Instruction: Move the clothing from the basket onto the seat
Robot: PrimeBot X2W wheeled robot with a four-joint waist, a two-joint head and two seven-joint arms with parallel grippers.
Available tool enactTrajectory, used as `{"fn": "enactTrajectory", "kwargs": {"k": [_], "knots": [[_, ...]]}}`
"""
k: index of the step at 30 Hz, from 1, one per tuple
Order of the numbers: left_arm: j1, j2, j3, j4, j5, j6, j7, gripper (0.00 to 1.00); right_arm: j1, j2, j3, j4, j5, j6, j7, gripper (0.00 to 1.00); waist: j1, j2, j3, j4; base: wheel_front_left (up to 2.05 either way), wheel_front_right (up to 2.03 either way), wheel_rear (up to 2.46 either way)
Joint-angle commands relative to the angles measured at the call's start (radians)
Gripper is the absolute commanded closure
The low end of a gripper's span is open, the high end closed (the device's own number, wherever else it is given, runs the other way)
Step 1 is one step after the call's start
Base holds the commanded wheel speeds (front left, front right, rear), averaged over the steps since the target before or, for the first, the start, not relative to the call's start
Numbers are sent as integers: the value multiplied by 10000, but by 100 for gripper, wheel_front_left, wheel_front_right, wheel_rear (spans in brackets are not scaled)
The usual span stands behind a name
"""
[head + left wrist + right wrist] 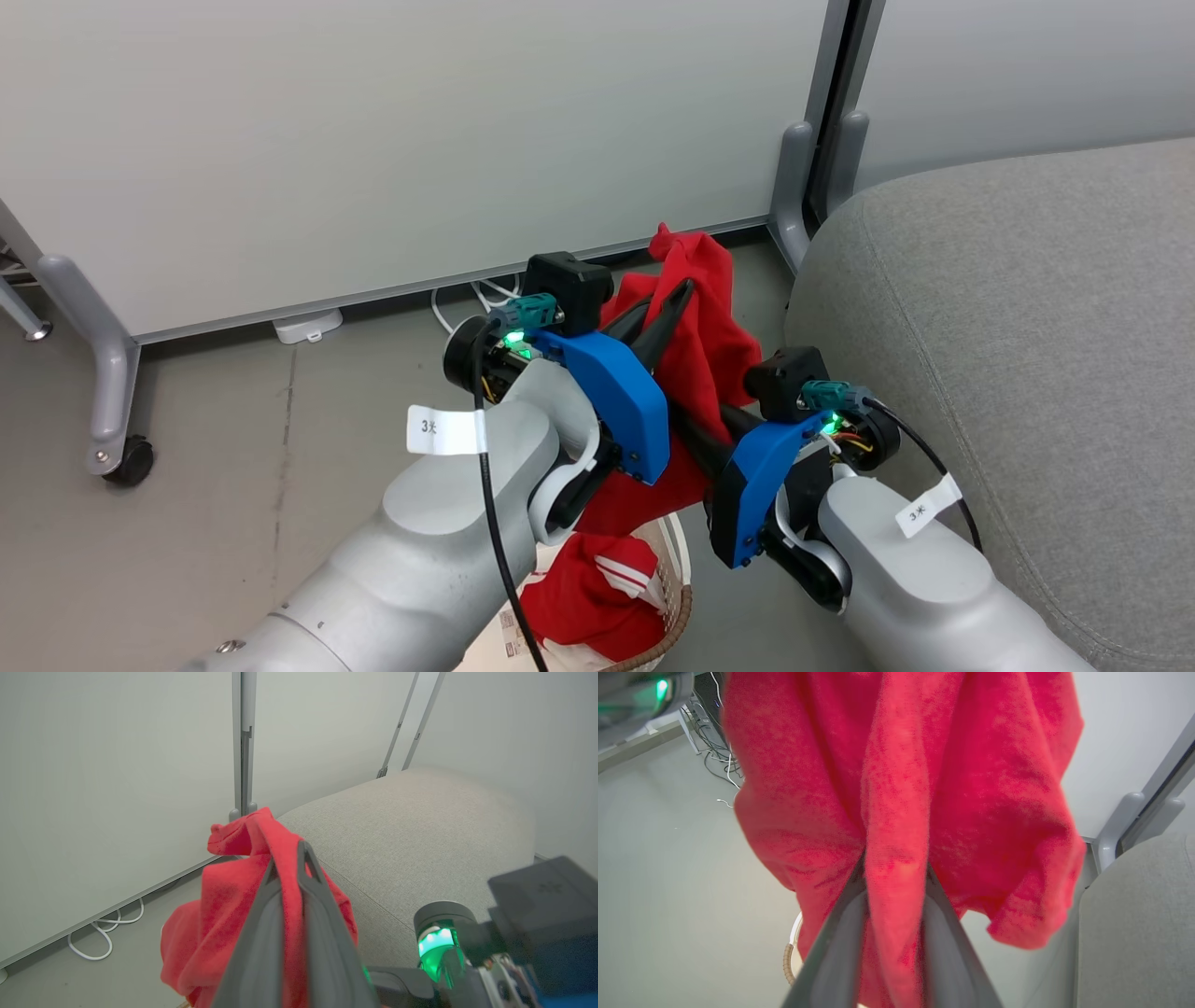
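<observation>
The left hand is clamped on the plain red garment, held up mid-frame above the basket; the right hand pinches its hanging fold. The striped garment lies in the basket, left of the seat.

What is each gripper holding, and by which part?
The plain red garment: the left gripper pinches a fold near its top, the right gripper a hanging fold lower down.

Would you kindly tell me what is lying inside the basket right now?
A red garment with white stripes lies in the basket. Whatever is beneath it is covered, and the left forearm hides the basket's left part.
</observation>
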Motion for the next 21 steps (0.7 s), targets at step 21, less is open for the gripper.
{"fn": "enactTrajectory", "kwargs": {"k": [21], "knots": [[-397, 2, -504, 402, -560, 120, -269, 100, -735, -99, 1372, 970, 1364, 1, -809, 100, -1, -1, -21, -129, 0, 0, 0]]}}
